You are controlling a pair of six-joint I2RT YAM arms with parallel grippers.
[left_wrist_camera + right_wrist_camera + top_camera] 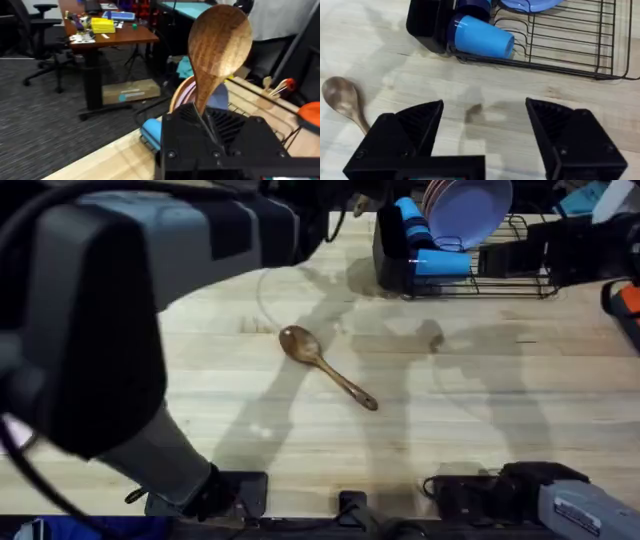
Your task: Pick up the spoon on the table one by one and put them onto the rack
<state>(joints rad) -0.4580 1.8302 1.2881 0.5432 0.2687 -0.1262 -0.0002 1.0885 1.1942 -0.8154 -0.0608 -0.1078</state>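
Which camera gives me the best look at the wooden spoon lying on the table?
Overhead: the whole brown wooden spoon shows, bowl to handle end, alone on the light tabletop. The right wrist view catches its bowl and part of the handle.

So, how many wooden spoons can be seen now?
2. One spoon lies on the table, in front of the rack. The other spoon is held upright in the left gripper, near the rack. Others may be hidden.
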